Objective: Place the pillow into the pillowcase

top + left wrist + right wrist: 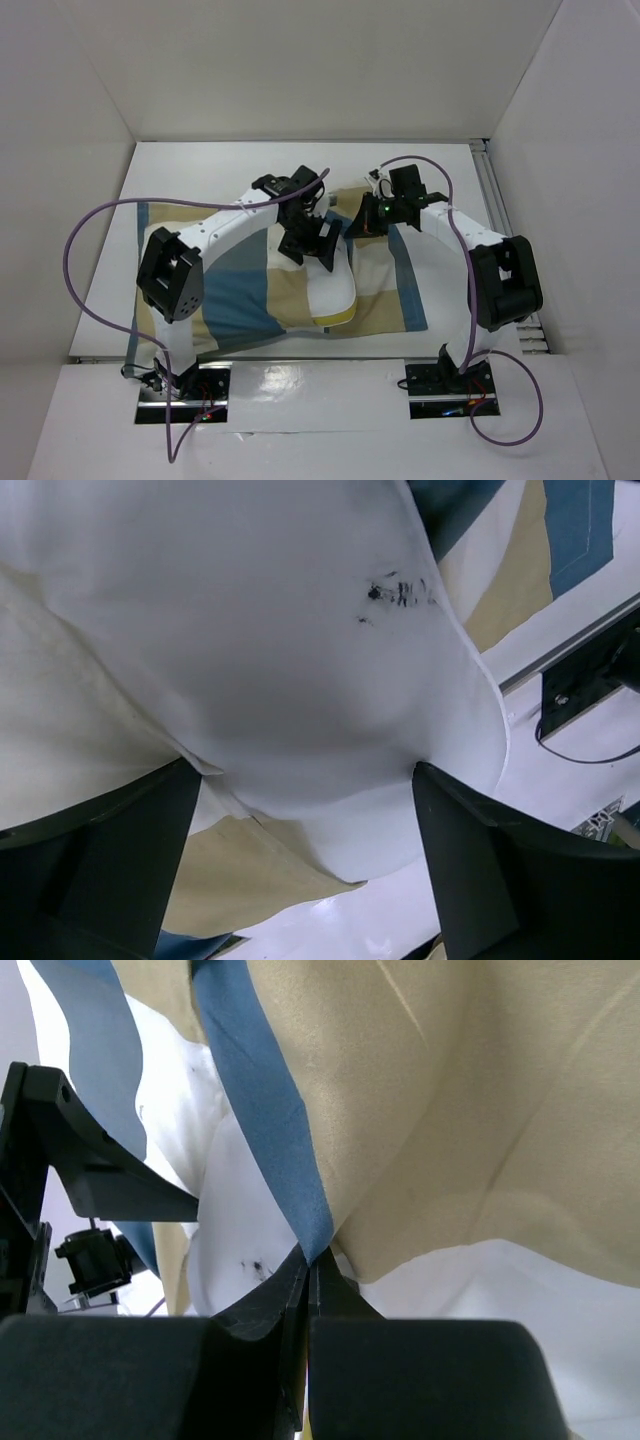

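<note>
Top view, left to centre: pillowcase [235, 300], blue, tan and cream checks, spread flat on the white table [200, 170] and filling the middle of the frame. Centre: left gripper [315, 245] over the upper end of the pillow [332, 290], which lies lengthwise on the pillowcase, its yellow-edged lower end bare and pointing to the bottom of the frame. Right of centre: right gripper [355, 222], just beside the left one, at the raised upper edge of the pillowcase. Left wrist view: left gripper [305, 770] with fingers [110, 870] spread wide at lower left and lower right, the rounded white pillow [280, 660] bulging between them, not pinched; black smudge [395, 592] on it at upper centre; pillowcase [250, 870] beneath. Right wrist view: right gripper [310, 1260] closed tight on a blue strip of the pillowcase [450, 1110], tan cloth draping to upper right, white pillow [240, 1190] behind at left
</note>
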`<state>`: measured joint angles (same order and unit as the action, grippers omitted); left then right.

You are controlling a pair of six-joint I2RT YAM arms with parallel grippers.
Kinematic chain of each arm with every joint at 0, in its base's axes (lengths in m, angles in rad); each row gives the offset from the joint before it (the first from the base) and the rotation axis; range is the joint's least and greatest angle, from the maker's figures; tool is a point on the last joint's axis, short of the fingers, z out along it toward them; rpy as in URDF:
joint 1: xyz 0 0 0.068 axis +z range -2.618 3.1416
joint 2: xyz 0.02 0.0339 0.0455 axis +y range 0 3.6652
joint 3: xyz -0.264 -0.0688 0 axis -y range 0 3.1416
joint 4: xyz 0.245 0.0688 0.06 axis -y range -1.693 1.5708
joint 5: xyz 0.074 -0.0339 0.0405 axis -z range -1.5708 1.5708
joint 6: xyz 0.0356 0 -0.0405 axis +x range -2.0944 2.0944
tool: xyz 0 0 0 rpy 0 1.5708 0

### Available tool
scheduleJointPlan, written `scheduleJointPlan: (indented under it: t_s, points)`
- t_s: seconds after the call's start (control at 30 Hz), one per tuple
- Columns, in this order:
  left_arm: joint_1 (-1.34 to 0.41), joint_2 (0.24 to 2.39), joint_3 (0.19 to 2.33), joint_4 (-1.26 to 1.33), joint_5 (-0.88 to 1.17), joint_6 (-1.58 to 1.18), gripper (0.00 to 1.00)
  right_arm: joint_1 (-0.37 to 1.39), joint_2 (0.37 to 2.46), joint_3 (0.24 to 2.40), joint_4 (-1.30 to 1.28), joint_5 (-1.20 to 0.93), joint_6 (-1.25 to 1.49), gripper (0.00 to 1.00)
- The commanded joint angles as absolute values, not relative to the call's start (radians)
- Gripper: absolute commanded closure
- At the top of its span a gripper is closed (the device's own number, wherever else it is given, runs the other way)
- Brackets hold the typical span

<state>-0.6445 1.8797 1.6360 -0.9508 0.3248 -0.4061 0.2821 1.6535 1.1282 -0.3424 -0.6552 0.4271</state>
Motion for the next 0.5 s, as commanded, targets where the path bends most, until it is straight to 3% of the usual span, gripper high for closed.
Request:
scheduleJointPlan:
  t_s: [0.0, 0.07, 0.1, 0.13, 0.17, 0.47]
  points:
    - [-0.678, 1.890, 1.637, -0.873, 0.394, -0.436, 0.00, 0.287, 1.631, 1.189, -0.330, -0.667, 0.414, 1.00]
    - [-0.687, 1.916, 1.637, -0.853, 0.376, -0.436, 0.13, 0.287, 1.620, 1.189, -0.330, -0.667, 0.414, 1.00]
    - [-0.687, 1.930, 1.637, -0.853, 0.376, -0.436, 0.32, 0.287, 1.620, 1.198, -0.330, -0.676, 0.414, 1.00]
    - [-0.687, 1.960, 1.647, -0.853, 0.359, -0.436, 0.73, 0.287, 1.620, 1.198, -0.330, -0.676, 0.414, 1.00]
    - [-0.664, 1.971, 1.647, -0.853, 0.336, -0.458, 1.00, 0.287, 1.620, 1.207, -0.330, -0.686, 0.402, 1.00]
    - [-0.509, 2.123, 1.820, -0.804, 0.200, -0.532, 1.00, 0.287, 1.566, 1.207, -0.374, -0.753, 0.348, 1.00]
